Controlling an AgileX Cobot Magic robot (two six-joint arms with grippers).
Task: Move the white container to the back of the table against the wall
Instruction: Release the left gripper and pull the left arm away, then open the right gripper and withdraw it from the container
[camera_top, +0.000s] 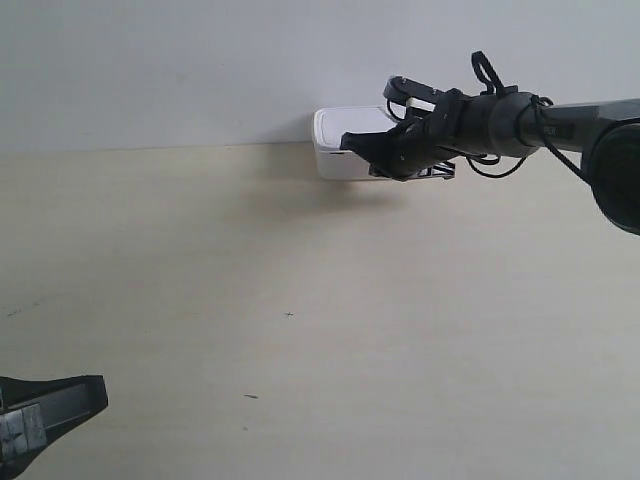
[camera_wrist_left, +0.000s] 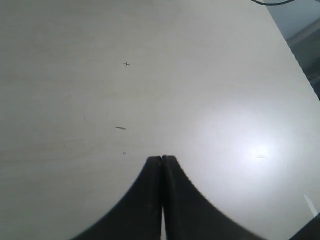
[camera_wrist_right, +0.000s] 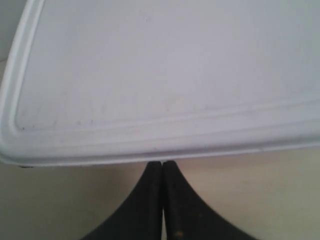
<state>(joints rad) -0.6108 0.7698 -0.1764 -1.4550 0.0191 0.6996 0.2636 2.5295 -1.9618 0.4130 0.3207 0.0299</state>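
The white container (camera_top: 345, 148) sits at the far edge of the table (camera_top: 300, 300), up against the wall (camera_top: 200, 60). Its flat rimmed lid (camera_wrist_right: 160, 75) fills most of the right wrist view. My right gripper (camera_wrist_right: 162, 162) is shut, with its tips at the container's near side just under the lid rim and nothing held between them. In the exterior view that gripper (camera_top: 350, 143) belongs to the arm at the right and covers part of the box. My left gripper (camera_wrist_left: 162, 157) is shut and empty, raised over bare table; its arm (camera_top: 45, 410) shows at the exterior view's bottom left.
A small cross mark (camera_top: 289, 314) and a short dark dash (camera_top: 250, 397) lie on the wood-grain surface. The table's edge (camera_wrist_left: 295, 65) shows at one side of the left wrist view. Cables (camera_top: 485, 75) loop over the arm at the exterior view's right.
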